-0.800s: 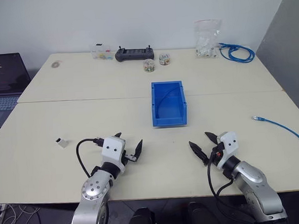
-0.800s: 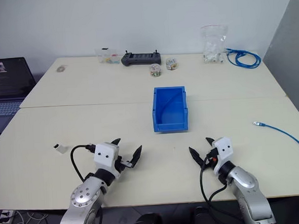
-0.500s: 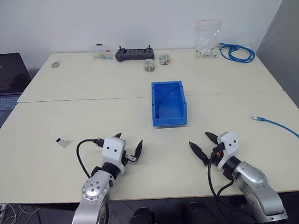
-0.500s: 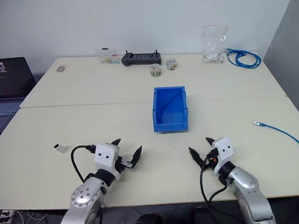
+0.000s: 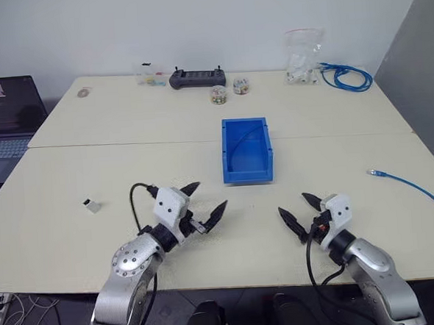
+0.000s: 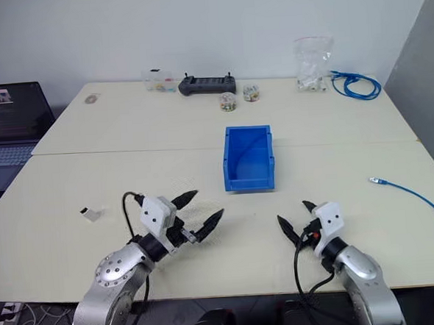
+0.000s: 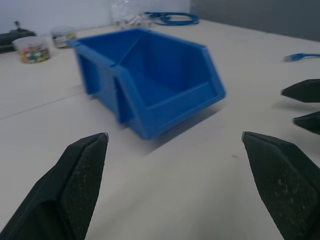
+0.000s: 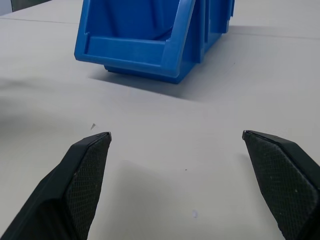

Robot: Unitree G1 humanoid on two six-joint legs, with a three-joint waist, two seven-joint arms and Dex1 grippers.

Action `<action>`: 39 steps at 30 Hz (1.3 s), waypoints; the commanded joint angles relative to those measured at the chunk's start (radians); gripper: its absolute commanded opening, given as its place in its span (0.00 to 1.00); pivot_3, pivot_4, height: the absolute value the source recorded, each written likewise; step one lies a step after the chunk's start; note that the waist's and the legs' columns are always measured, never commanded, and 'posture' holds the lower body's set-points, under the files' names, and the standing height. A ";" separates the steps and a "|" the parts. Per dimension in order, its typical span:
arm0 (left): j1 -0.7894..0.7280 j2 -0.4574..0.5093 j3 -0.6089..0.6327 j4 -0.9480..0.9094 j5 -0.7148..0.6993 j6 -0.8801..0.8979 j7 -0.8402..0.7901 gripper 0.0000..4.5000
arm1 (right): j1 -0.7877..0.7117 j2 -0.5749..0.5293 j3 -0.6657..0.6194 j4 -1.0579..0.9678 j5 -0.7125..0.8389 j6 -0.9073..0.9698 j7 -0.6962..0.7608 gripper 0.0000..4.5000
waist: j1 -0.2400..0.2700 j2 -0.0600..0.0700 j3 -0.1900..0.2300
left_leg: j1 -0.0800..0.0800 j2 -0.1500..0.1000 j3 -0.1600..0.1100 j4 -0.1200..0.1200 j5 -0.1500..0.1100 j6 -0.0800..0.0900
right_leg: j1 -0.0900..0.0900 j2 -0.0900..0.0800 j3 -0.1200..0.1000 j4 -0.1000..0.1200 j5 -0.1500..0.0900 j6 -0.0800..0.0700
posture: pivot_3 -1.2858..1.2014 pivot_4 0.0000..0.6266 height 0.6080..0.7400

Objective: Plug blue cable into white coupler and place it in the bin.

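The blue bin (image 5: 226, 156) stands open-topped at the table's middle, and the left wrist view sees the bin (image 7: 150, 80) from close by. Far left on the table lies the tiny white coupler (image 5: 92, 206). The blue cable (image 5: 417, 188) lies loose at the right edge, its clear plug end pointing toward the middle. My left gripper (image 5: 208, 198) hovers open near the table's front, left of the bin and well right of the coupler. My right gripper (image 5: 293, 204) is open too, in front of the bin and far left of the cable. Neither holds anything.
Along the back edge are a clear box (image 5: 149, 76), a black controller (image 5: 197, 78), two small jars (image 5: 218, 95), a bag of white parts (image 5: 301, 54) and a coiled blue cable bundle (image 5: 344, 75). A laptop (image 5: 4, 116) sits off the table's left side.
My left gripper has moved forward and rightward, closer to the bin, still open. The right gripper has stayed put.
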 commanded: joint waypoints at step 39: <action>-0.395 0.049 -0.239 0.014 0.065 0.143 -0.196 1.00 | -0.726 -0.748 -0.168 1.456 -0.135 0.117 0.558 0.87 | -0.005 0.005 0.003 | 0.001 -0.002 0.007 0.001 0.001 0.001 | 0.004 -0.001 0.000 0.000 0.003 -0.005 | 0.52 0.24 1.00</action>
